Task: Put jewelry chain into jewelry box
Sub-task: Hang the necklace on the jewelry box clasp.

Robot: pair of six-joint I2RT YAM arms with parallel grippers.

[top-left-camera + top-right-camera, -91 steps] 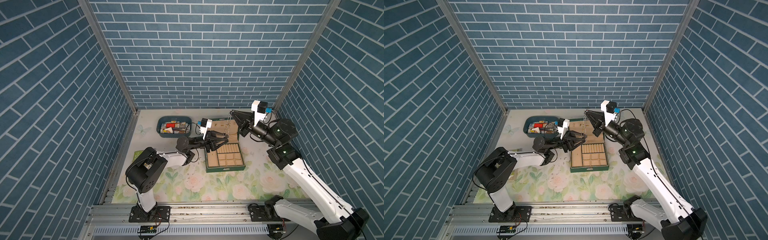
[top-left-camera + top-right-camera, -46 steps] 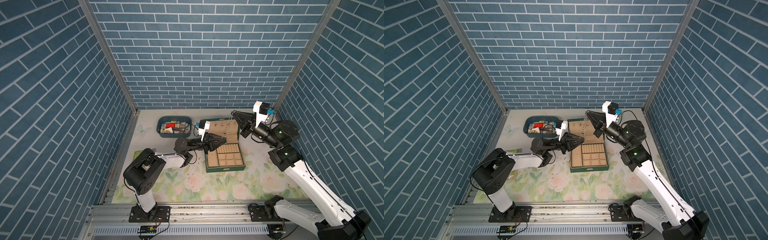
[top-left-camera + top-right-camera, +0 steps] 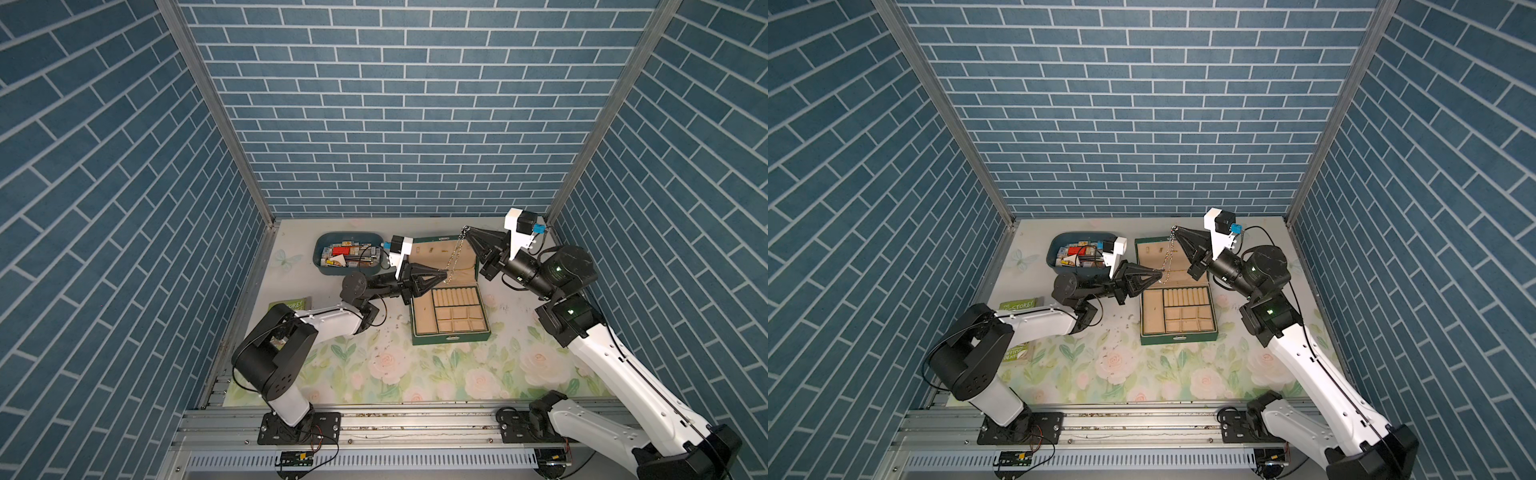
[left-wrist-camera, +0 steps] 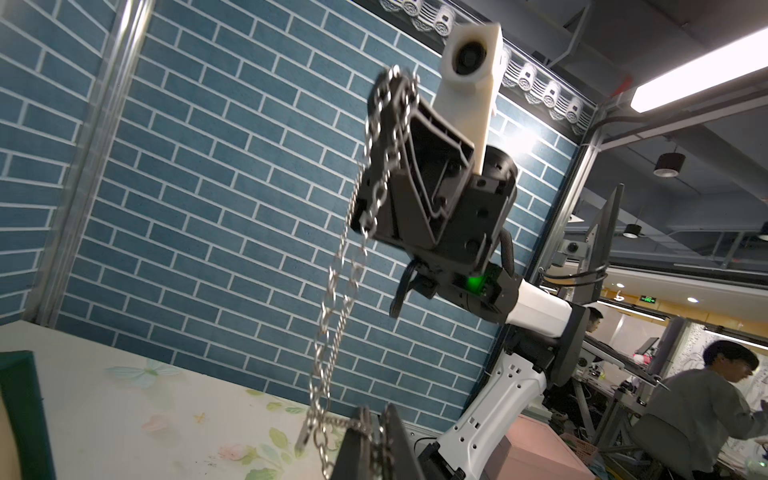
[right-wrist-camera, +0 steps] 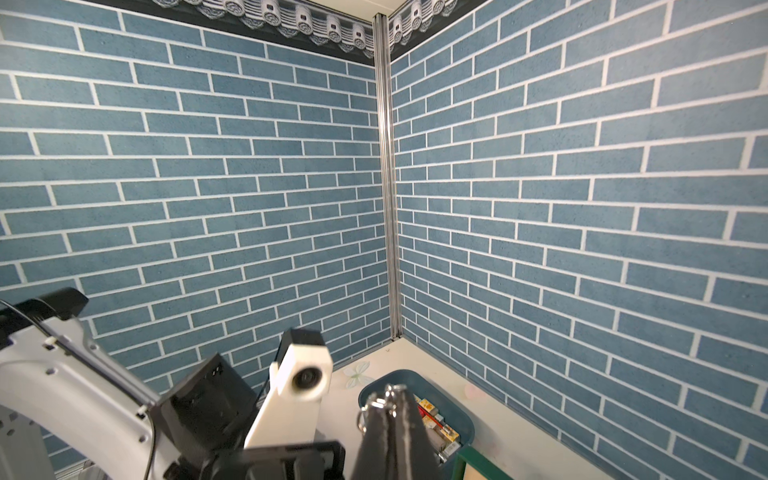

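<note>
Because the right gripper (image 3: 467, 230) pinches the top of the jewelry chain (image 3: 455, 259) well above the table, the links hang as a loose doubled strand in front of the raised lid of the open jewelry box (image 3: 451, 337), touching no compartment. The left gripper (image 3: 444, 274) reaches in level from the side of the blue tub (image 3: 318, 253), its jaws narrowed onto the chain's lower end. The left wrist view shows links caught between its fingertips (image 4: 397, 449), with a small tag dangling just beside them. The right jaws are likewise closed tight on the upper loops, which show at their tips in the right wrist view. Gripping both ends probably keeps the limp chain from swinging and lets it be steered. The next step, I judge, is opening the right gripper to leave the chain to the left one, though a slack loop could snag a divider or the lid's hooks.
</note>
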